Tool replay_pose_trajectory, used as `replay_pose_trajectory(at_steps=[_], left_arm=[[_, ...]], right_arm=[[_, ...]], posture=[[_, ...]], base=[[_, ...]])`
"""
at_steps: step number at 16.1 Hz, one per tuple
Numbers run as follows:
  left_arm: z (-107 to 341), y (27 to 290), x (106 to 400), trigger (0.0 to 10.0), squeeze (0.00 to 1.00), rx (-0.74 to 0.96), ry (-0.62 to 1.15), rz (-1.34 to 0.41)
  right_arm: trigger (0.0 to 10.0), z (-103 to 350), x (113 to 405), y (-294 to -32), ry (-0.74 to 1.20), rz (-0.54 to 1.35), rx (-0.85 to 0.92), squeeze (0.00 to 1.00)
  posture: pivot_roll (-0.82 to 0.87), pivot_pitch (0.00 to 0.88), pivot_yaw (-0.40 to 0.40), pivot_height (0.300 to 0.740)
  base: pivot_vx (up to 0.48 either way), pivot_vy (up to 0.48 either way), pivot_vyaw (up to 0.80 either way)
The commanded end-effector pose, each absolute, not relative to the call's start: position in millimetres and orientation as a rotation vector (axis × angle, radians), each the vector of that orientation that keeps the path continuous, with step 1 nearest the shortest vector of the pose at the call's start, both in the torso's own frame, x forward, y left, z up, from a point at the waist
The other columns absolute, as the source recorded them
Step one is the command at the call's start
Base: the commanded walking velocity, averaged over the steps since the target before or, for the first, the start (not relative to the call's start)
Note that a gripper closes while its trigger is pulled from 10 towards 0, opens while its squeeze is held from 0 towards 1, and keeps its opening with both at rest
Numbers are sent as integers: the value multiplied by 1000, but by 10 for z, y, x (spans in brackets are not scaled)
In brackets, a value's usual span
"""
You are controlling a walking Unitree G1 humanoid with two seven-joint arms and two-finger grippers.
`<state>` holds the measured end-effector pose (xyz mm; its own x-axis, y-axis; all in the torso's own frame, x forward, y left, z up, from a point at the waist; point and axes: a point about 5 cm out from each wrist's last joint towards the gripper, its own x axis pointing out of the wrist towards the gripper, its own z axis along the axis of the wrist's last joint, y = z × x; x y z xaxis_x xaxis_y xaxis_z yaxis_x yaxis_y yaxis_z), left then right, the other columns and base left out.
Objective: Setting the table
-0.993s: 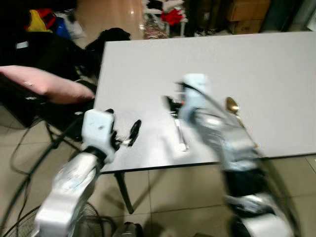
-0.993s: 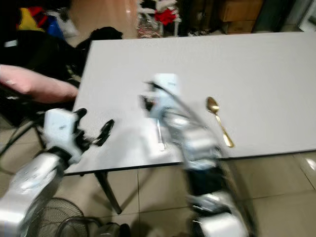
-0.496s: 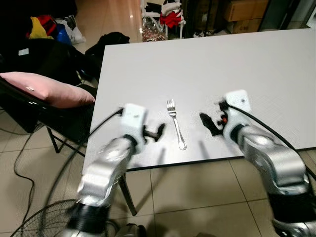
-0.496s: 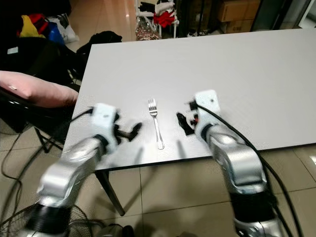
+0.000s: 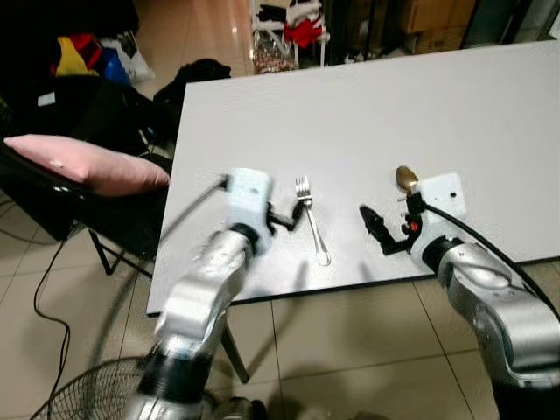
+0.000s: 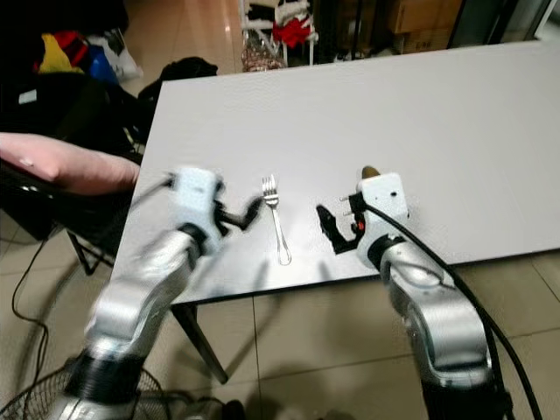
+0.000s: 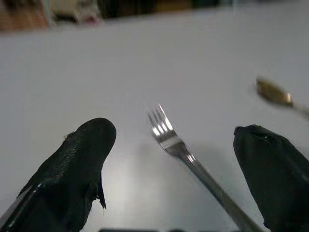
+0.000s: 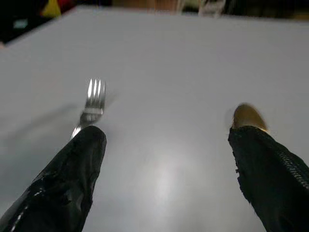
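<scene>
A silver fork [image 5: 312, 224] lies on the white table [image 5: 367, 114] near its front edge, tines pointing away from me. A gold spoon [image 5: 405, 178] lies to its right, with just the bowl showing behind my right wrist. My left gripper [image 5: 289, 214] hovers just left of the fork's tines, open; in the left wrist view the fork [image 7: 179, 146] lies between its fingers [image 7: 72, 164]. My right gripper [image 5: 378, 232] is open between fork and spoon, low over the table. The right wrist view has the fork tines [image 8: 94, 98] and the spoon bowl [image 8: 247, 116] beyond its fingers [image 8: 270, 174].
A black chair with a pink cushion [image 5: 87, 162] stands at the table's left. A floor fan [image 5: 74, 398] sits at the lower left. Bags and clothes [image 5: 201, 70] lie on the floor past the table's far left corner. The table's front edge [image 5: 350, 289] is close below the grippers.
My left gripper has moved right and forward, up to the fork's tines. My right arm has drawn slightly right, uncovering the spoon bowl.
</scene>
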<state>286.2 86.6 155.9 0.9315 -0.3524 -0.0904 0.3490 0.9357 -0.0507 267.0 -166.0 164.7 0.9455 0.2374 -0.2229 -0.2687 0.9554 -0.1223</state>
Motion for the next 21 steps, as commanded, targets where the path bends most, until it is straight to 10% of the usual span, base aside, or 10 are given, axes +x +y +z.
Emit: replay_pose_trajectory(at_steps=[1,17,21], left_arm=[[1588,1016,2762,10000,835,-4,75,-275],[1514,1234,2501,10000,675,100,74,-131],[1488,1243,2493,10000,388,103,88,-138]], right_arm=[[10000,1685,2631,-1633,170,251,-139,0],[10000,1613,2647,-1593,132,237,-135,0],[10000,1580,2631,-1633,158,224,-85,0]], posture=[[-148,52,124,740],[-118,21,108,740],[-121,8,109,740]], base=[[0,0,0],[0,-372,0],[0,0,0]])
